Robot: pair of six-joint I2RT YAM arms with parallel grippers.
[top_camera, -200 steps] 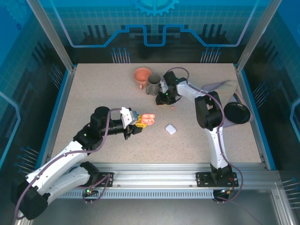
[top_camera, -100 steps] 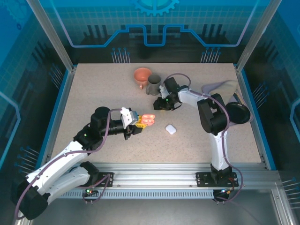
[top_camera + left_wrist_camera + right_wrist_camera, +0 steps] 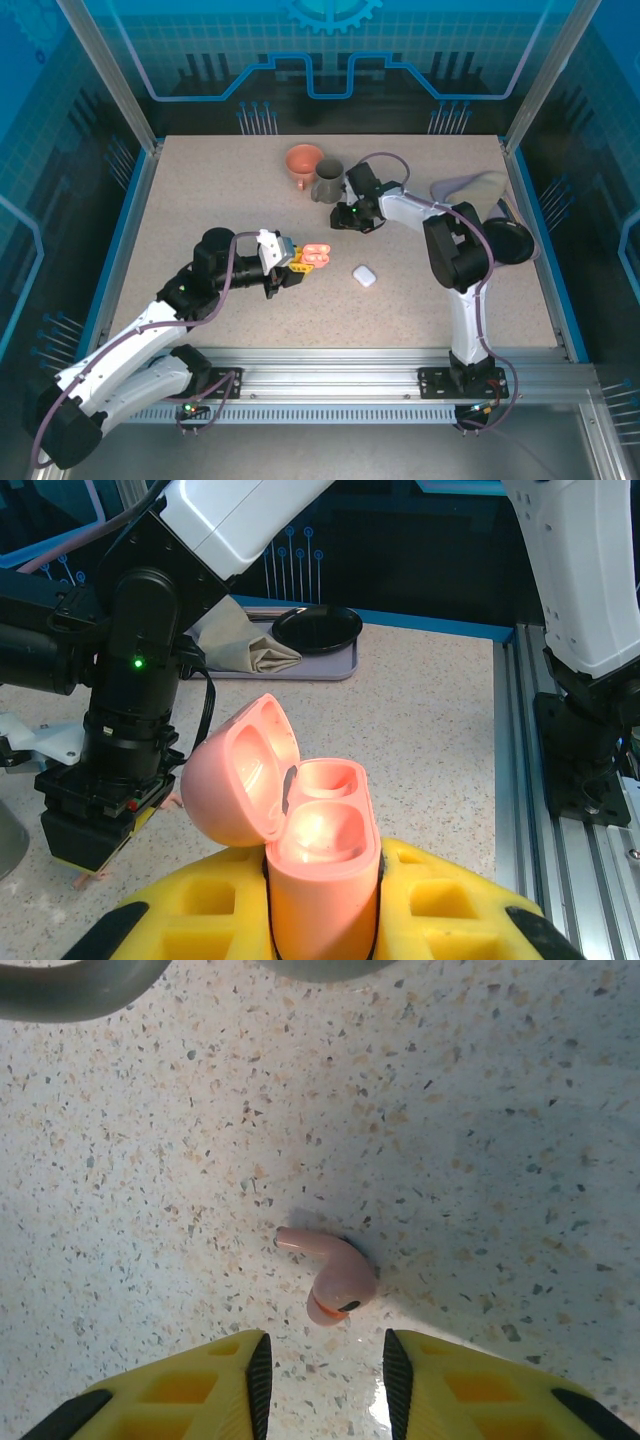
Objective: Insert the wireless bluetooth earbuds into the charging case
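Glossy pink plastic earbud (image 3: 335, 1278), matt speckled tabletop (image 3: 500, 1110)

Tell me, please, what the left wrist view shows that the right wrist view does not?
Left wrist view: the salmon-pink rounded plastic charging case, lid hinged back and both wells empty, clamped in the left gripper. Behind it, a round black dish sits on a grey tray beside a folded beige cloth.
Right wrist view: a close look at one salmon-pink plastic earbud lying loose on the speckled beige tabletop, just ahead of the open right gripper.
Shared: that tabletop and yellow finger pads along the bottom edge.
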